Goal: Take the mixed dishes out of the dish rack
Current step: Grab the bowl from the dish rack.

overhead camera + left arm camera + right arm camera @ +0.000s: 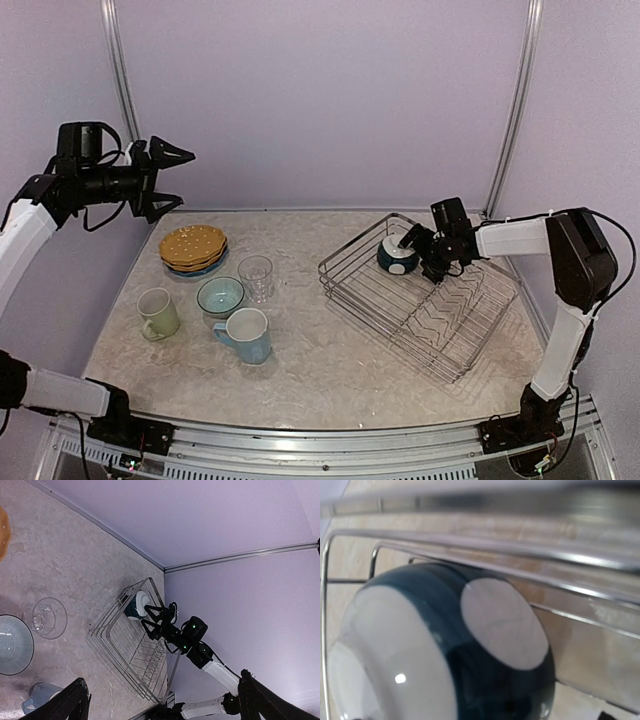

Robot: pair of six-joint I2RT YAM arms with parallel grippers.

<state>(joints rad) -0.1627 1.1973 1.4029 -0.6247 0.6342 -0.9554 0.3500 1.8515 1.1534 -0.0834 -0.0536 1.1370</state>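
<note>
Counting stock in the dish rack (450, 316): one item, the dark-blue white-lined bowl (396, 258), lodged in the far left corner against the raised wires. It is upside down rather than sitting upright, and the right wrist view shows its pale round foot turned toward my wrist. My right hand (148, 617) sits just beside it on the rack's inner side, fingers apart and not clamped on anything, pointing at the bowl. Whether a finger touches the glaze I cannot tell. My left hand (183, 178) hangs high over the counter's far left edge, fingers apart, empty, well away from the rack. By my judgement the right arm is the nearer one and the bowl is its job, with the approach running from the rack's middle outward toward that corner. One finger would need to get around the overturned bowl, and the corner wires leave little room behind it. Out on the counter (330, 365), left of the rack: yellow plates (192, 244) stacked, clear glass (255, 277), teal bowl (220, 296), pale green mug (158, 313), light blue mug (246, 335).
</note>
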